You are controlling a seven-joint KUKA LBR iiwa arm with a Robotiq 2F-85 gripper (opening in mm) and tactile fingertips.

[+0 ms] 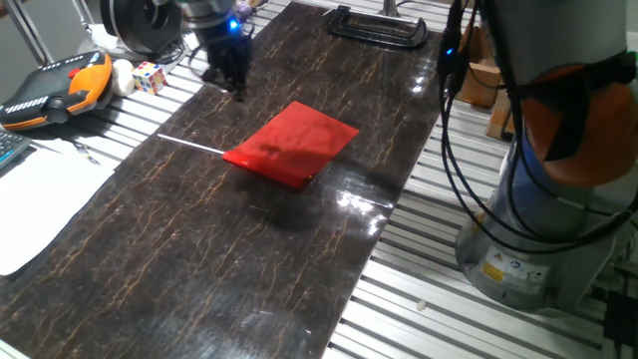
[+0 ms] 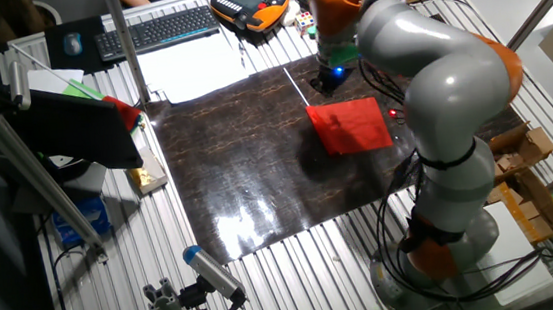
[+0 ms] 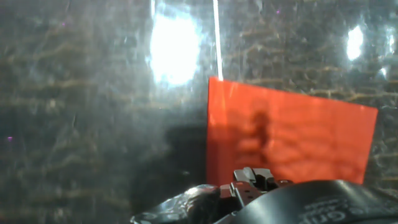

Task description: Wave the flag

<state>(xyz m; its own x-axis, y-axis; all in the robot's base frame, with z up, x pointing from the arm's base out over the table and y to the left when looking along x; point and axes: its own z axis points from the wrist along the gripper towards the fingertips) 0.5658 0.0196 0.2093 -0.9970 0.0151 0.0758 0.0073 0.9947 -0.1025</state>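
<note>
Flag [image 1: 295,146] lying flat on the dark marbled tabletop [image 1: 199,259], red sheet spread out, thin white stick [image 1: 189,144] poking out past the cloth toward the table's edge. Gripper [image 1: 231,72] poised above the board, off behind the flag, nothing between the fingers as far as visible; spread or pinched impossible to judge. Not yet grasped, by the look of it. Best approach: come down on the bare stick, not the cloth, close across its width, lift clear before any swinging. From the hand view, red sheet just below and ahead, stick running away up the frame.
</note>
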